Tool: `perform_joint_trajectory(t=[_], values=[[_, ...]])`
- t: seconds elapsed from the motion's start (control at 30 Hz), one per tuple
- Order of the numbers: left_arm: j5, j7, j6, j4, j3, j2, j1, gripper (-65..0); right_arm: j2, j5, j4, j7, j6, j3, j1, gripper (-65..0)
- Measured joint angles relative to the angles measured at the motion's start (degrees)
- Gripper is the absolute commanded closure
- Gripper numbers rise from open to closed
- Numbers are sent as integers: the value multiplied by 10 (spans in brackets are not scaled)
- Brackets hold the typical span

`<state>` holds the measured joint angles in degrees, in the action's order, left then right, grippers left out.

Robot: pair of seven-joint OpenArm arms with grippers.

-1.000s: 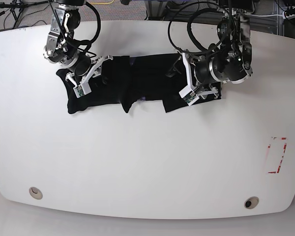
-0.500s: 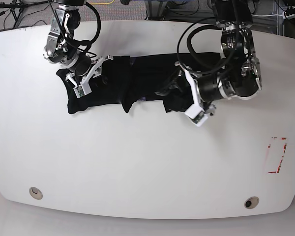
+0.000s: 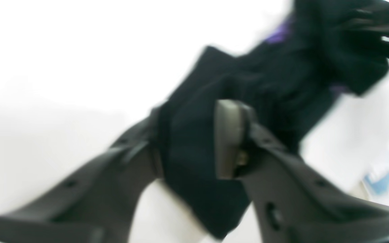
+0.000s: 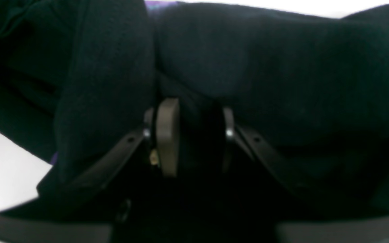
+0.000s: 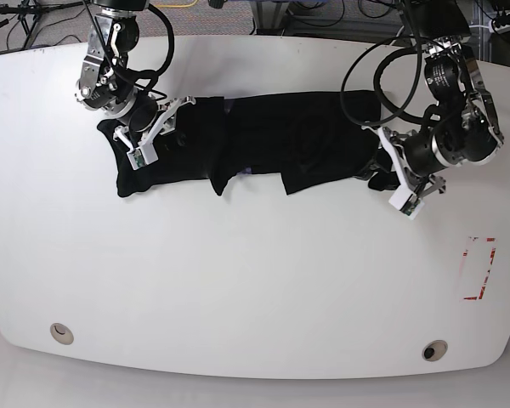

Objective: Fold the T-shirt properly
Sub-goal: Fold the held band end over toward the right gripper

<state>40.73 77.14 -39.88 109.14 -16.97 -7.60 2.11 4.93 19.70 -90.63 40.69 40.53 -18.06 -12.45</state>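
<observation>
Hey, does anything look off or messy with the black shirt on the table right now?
Yes. The T-shirt lies as a bunched, wrinkled band with ragged lower edges, not a neat fold. Neither the left gripper nor right gripper pinches cloth.

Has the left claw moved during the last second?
Yes. In the base view the left claw has shifted rightward, toward the red marking, holding nothing.
</observation>
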Motion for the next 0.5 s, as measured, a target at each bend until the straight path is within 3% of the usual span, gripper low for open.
perform_joint_trajectory(t=[0.23,0.5], values=[[-54,10,0,-2,19,13,18,-132,-5,0,0,0,0,-1,0,-165],[-114,6,0,-14,96,54,15,-132,-5,0,0,0,0,-1,0,-165]])
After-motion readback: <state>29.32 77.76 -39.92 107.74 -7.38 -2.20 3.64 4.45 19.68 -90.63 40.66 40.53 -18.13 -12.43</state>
